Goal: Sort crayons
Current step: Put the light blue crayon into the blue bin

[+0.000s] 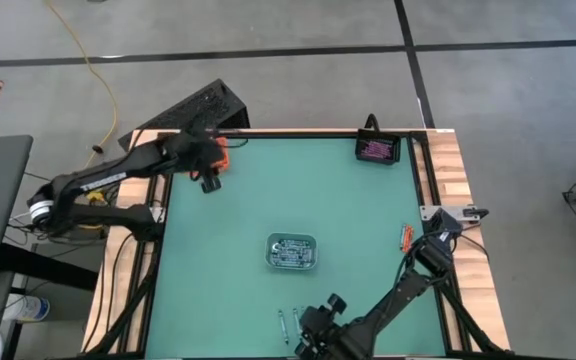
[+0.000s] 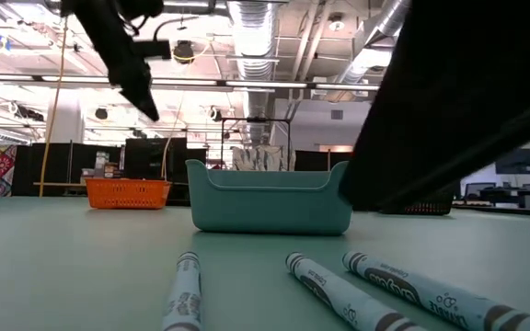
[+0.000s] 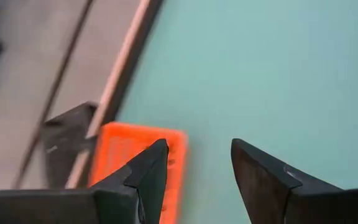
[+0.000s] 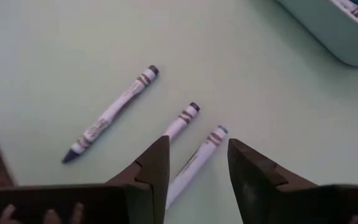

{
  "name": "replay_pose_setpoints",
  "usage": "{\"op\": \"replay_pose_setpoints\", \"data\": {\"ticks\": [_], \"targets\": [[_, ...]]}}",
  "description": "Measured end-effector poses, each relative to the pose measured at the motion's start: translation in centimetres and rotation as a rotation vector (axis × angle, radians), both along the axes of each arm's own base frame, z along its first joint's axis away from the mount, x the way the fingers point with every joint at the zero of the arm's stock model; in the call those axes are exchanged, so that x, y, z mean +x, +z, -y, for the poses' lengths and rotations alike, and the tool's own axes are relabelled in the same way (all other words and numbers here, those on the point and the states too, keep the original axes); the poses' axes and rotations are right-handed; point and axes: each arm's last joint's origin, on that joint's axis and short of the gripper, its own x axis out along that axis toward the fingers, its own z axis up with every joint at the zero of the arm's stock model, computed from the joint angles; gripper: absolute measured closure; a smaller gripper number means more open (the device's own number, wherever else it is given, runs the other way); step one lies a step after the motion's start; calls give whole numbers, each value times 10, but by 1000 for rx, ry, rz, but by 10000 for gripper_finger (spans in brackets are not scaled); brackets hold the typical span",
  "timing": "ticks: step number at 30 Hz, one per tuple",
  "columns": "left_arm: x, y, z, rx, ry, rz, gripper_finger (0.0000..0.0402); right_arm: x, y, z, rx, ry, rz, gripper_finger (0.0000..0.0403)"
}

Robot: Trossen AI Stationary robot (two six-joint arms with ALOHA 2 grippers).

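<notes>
While left pincer [image 3: 194,168] hovers over orange tray [image 3: 135,155] — right pincer [image 4: 194,162] gapes above crayons [image 4: 194,158].

Three loose crayons [image 4: 110,114] (three trays [image 1: 292,252])

Grey concrete floor [image 1: 268,40] with a yellow cable [image 1: 96,75]; bright ceiling ducts [image 2: 256,18], possibly ventilation.

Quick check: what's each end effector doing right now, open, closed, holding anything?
Left end effector: open, empty, above the orange tray.
Right end effector: open, empty, over the loose crayons near the table's front edge.
</notes>
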Motion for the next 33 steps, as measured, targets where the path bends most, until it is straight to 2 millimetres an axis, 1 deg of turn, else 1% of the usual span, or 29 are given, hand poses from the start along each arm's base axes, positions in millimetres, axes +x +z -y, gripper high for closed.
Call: {"op": "replay_pose_setpoints", "data": {"ticks": [4,9,14,17,19,23,26,30,33], "targets": [[4,7,26,-76,-92,84,235,-1,-5,0,-15,0,-17,250],[13,8,59,-135,-206,119,235,1,-6,2,-9,0,-31,250],[23,8,88,-147,-306,142,235,1,-6,3,-22,13,-41,249],[26,11,104,-132,-356,178,235,2,-14,4,-28,11,-61,249],[27,12,112,-122,-381,194,235,4,-24,2,-19,23,-85,249],[29,15,126,-111,-429,230,235,3,-28,2,-35,4,-108,252],[29,17,133,-114,-460,248,235,-4,-27,2,-58,-29,-132,260],[29,18,139,-111,-476,266,235,-12,-27,5,-101,-50,-183,286],[29,19,144,-117,-491,277,235,-18,-28,5,-122,-50,-228,322]]}}
